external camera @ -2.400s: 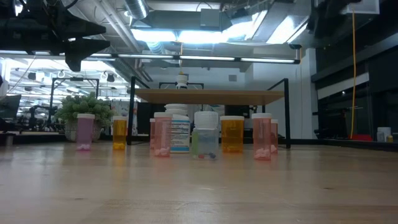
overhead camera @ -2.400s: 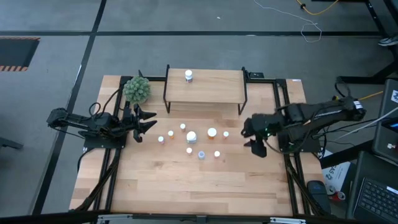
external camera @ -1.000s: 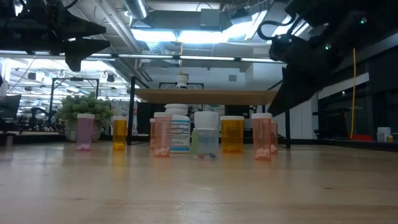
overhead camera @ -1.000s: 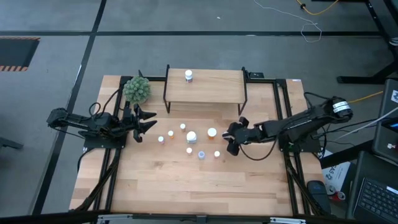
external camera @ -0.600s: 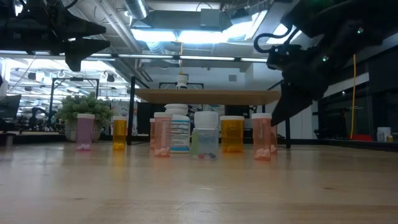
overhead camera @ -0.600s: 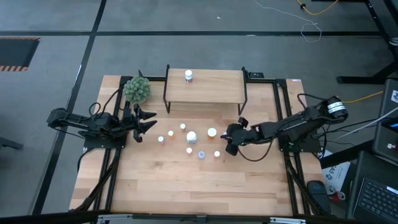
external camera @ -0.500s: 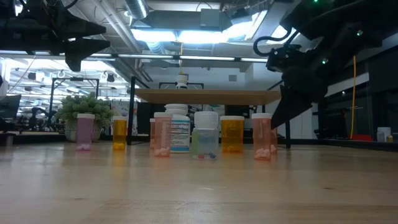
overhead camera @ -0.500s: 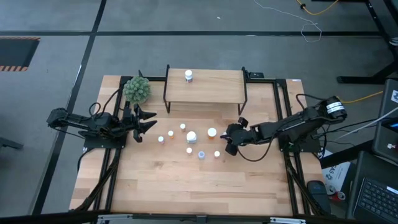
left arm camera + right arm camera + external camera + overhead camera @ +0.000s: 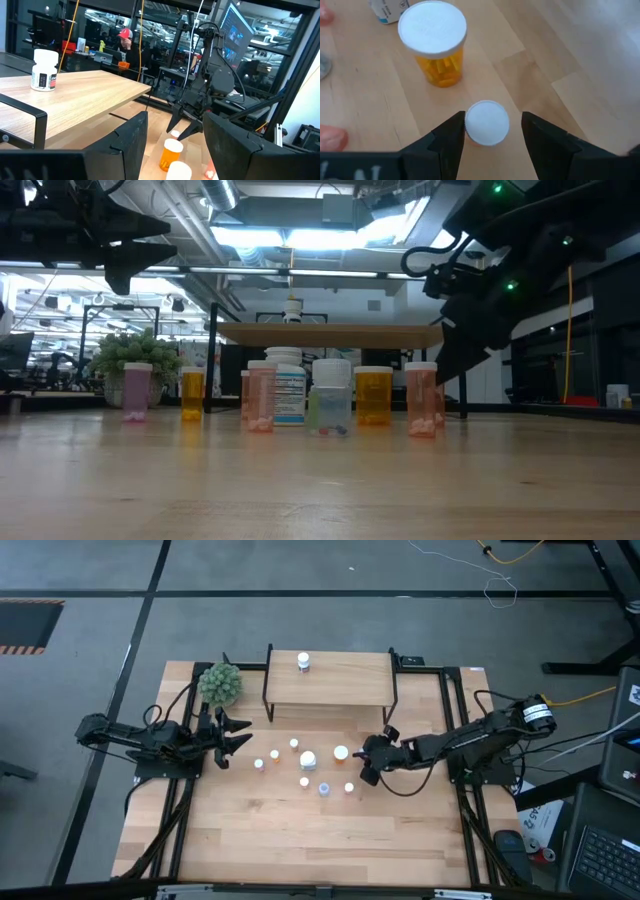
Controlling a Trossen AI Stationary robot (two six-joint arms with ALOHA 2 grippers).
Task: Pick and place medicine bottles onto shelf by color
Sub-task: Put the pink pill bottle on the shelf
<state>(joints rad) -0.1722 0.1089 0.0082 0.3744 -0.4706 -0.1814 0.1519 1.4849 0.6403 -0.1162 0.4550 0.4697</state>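
Right gripper, dark two-fingered, about half open and empty: its fingers stand either side of a small white-capped pill bottle without visibly touching the cap. In the high view this gripper hangs at about 3 o'clock of the bottle cluster, over its right-hand edge.

Hazard, judged from the pose: the neighbouring broad orange pill bottle with a wide white cap stands near the target, toward 11 o'clock in the wrist view. A descending finger that drifts that way could nudge or topple it. An off-centre closure could tip the small bottle, or pinch only the cap rim and let it slip on lifting.

The remaining medicine bottles, orange, pink and clear-bodied with white caps, stand upright in a loose group on the light-wood tabletop, at 6 o'clock of the low light-wood shelf on its thin black frame. One white bottle with a label already stands on the shelf.

Left gripper, also about half open and empty, waits at 9 o'clock of the cluster, just below the green spiky plant ball.
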